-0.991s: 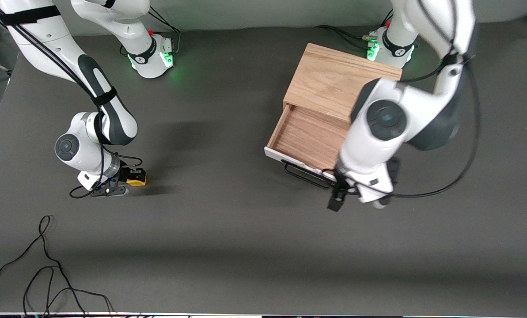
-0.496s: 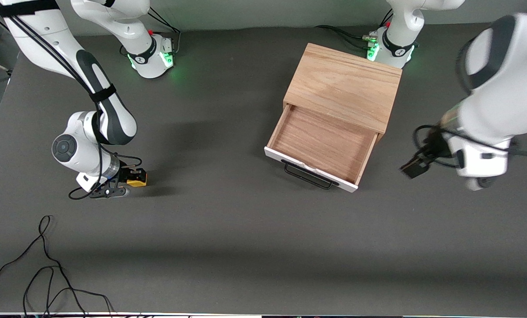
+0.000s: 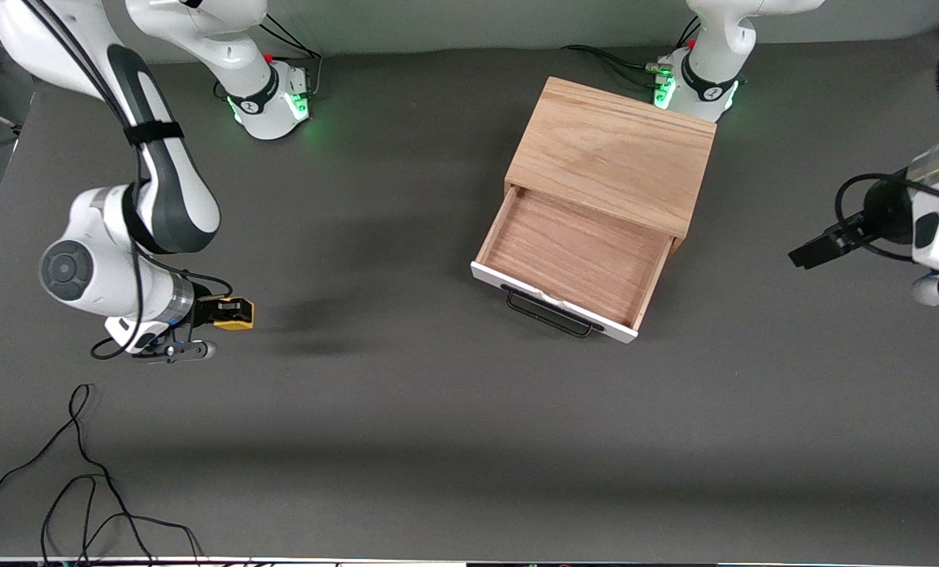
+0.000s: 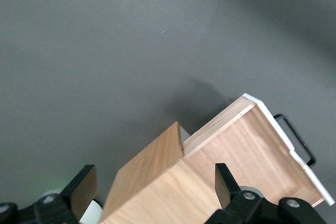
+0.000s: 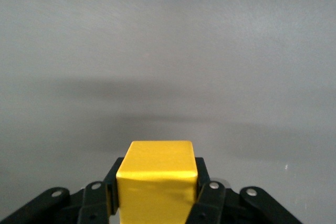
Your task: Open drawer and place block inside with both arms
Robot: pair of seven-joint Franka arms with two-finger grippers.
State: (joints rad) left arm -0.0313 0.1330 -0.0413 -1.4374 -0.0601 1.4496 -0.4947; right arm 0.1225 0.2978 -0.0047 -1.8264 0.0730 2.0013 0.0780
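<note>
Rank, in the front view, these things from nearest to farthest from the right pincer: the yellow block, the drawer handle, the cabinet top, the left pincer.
1. The block, held in the right pincer itself.
2. The drawer handle, on the open drawer's front.
3. The cabinet top, above the drawer, toward the bases.
4. The left pincer, open, at the left arm's end of the table.

The right arm [image 3: 150, 169] reaches down from its base, elbow bent, wrist turned down. The right gripper [image 3: 229, 313] hangs high above the table, well apart from the drawer [image 3: 571, 260] toward the right arm's end, fingers [image 5: 207, 195] clamped on the yellow block [image 5: 156, 182]. The left gripper [image 3: 811, 252] hovers beside the drawer toward the left arm's end, wrist pointing down, fingers [image 4: 227, 184] spread wide, holding nothing.
</note>
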